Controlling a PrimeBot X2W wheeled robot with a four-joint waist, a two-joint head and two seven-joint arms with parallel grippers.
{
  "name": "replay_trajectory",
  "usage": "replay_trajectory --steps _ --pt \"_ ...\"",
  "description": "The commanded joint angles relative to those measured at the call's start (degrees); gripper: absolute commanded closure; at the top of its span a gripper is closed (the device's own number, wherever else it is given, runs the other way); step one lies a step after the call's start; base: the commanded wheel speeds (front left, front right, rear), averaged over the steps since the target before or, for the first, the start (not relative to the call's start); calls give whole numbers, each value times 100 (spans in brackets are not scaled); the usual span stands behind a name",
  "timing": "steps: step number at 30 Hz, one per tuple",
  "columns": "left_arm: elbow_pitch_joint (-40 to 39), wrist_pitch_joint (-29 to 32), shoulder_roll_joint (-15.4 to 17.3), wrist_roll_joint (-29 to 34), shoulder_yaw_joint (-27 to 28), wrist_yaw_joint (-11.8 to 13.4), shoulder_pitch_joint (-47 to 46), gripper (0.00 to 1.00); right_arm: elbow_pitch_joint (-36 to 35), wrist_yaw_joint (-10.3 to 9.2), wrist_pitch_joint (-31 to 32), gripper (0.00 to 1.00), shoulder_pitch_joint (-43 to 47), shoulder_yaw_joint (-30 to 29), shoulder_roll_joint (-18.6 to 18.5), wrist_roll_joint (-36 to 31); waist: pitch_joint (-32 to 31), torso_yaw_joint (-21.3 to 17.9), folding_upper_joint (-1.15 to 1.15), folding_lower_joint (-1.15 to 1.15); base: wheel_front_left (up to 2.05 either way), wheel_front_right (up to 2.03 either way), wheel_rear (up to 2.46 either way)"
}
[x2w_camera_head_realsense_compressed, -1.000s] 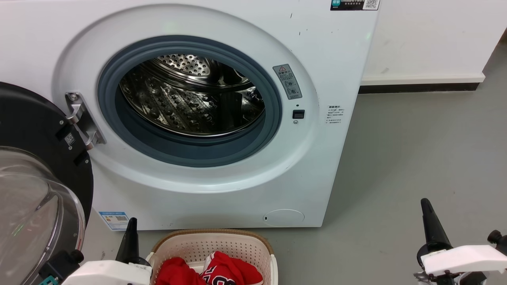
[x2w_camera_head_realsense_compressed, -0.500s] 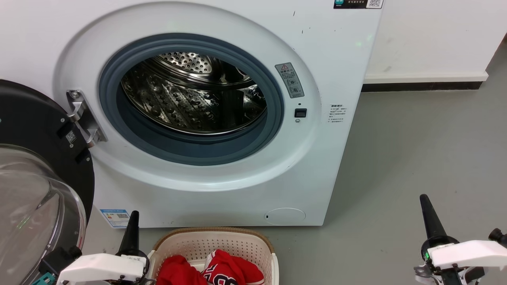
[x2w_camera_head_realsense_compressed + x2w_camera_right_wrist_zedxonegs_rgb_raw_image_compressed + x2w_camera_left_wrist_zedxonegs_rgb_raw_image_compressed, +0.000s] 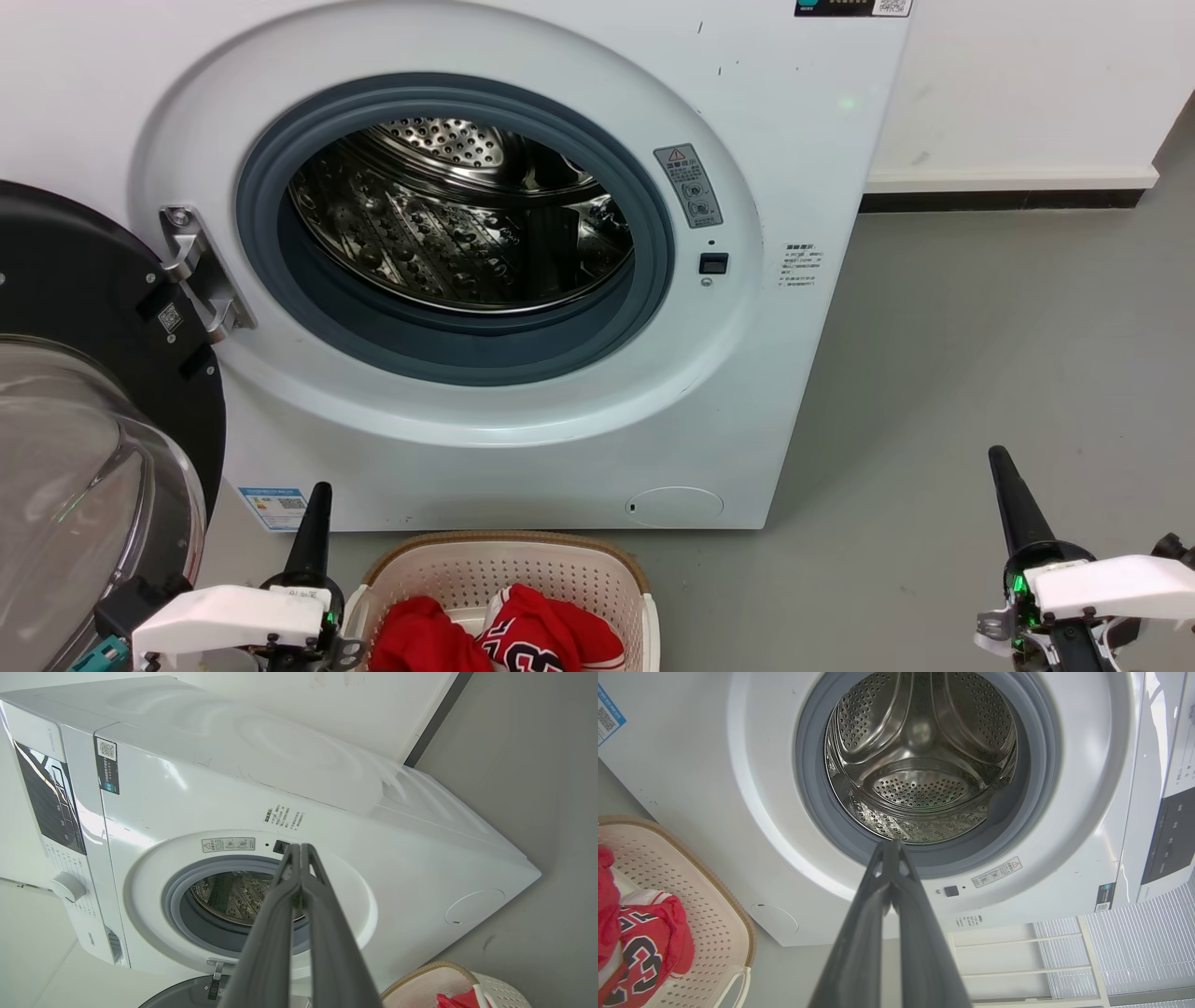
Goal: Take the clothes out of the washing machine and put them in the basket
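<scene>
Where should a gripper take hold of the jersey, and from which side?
Grip the raised fold at the top of the jersey, coming straight down from above. It lies crumpled in the basket, whose walls block a sideways approach. That fold humps highest, so it is probably the easiest part to pinch.

A grey floor meets a white wall along a dark baseboard; ribbed white panels appear in the left wrist view.

The cream perforated plastic basket stands before the large white front-loading washing machine. The two red fabric garments lie inside the basket.
</scene>
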Motion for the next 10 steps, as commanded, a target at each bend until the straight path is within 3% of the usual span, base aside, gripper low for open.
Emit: replay_trajectory --steps 1,10 --pt "-16 36 -1 -153 15 -51 -138 100 -8 0 46 100 -132 -18 -19 153 4 4 0 0 0 0 0" --pt "62 200 -11 -834 49 -97 -255 100 56 -1 207 100 -237 -48 -19 839 42 36 0 0 0 0 0"
